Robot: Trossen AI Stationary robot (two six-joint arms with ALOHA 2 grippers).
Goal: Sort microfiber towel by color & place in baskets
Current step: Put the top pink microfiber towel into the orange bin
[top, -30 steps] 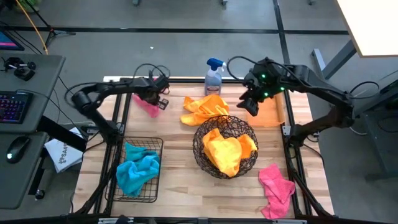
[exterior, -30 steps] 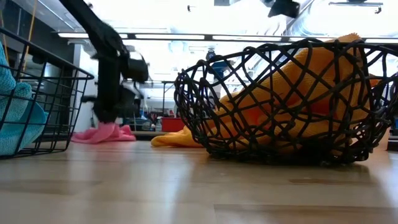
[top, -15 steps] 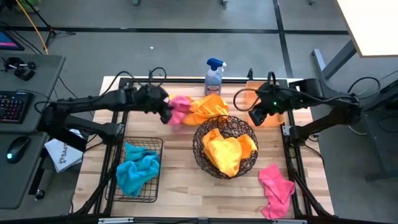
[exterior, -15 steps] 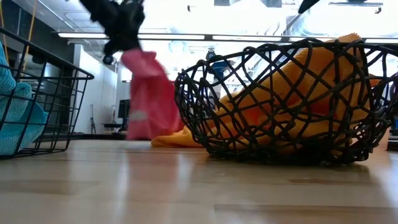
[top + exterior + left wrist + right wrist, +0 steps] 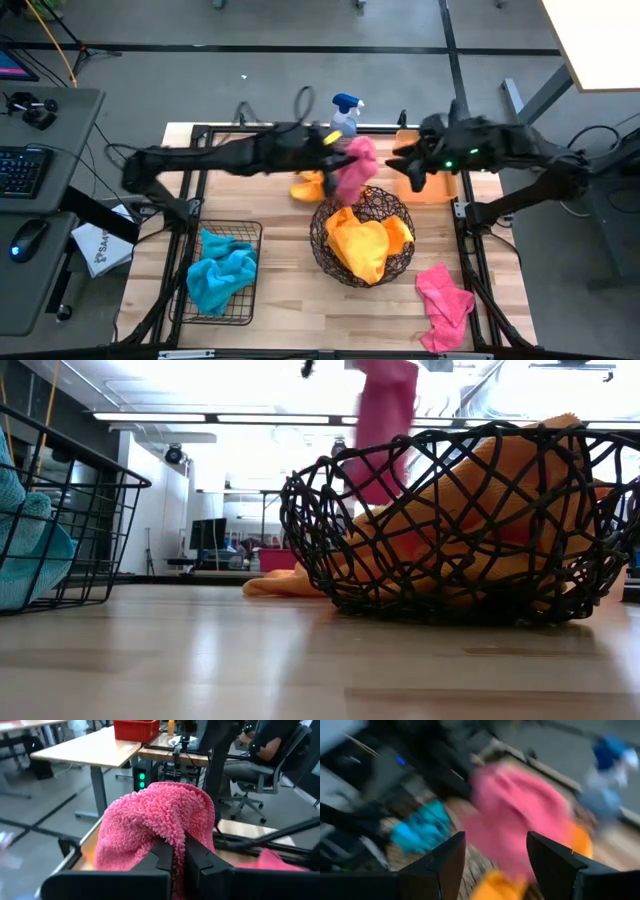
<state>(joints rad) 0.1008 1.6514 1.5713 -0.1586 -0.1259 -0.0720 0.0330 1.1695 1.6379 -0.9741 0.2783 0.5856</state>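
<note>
My left gripper [image 5: 340, 158] is shut on a pink towel [image 5: 354, 168], carried in the air over the far rim of the round wire basket [image 5: 320, 218]. In the low view the towel [image 5: 385, 420] hangs behind that basket [image 5: 300, 500]. The basket holds orange-yellow towels [image 5: 365, 245]. Another orange-yellow towel [image 5: 306, 186] lies on the table beside its far-left rim. My right gripper [image 5: 410, 172] is open over the orange tray [image 5: 442, 185], and its wrist view shows both fingers spread [image 5: 496, 865]. A second pink towel [image 5: 445, 300] lies near the table's near right corner. My left gripper pinches a bunched fold of the pink towel [image 5: 176, 842] between its two fingers [image 5: 161, 860], coming nearly level from the table's left. The cloth bulges out ahead of the fingertips. The towel is lifted clear of the table and hangs slack below the fingers.
A black wire-grid basket [image 5: 256, 270] at the near left holds teal towels [image 5: 220, 275]. A blue-topped spray bottle [image 5: 345, 118] stands at the far edge, just behind the carried towel. Bare wood shows along the near edge between the baskets.
My left gripper has lifted the pink towel off the far-left part of the table and swung it toward the right, up over the round basket's far rim. The towel now hangs clear where it lay bunched on the wood.
</note>
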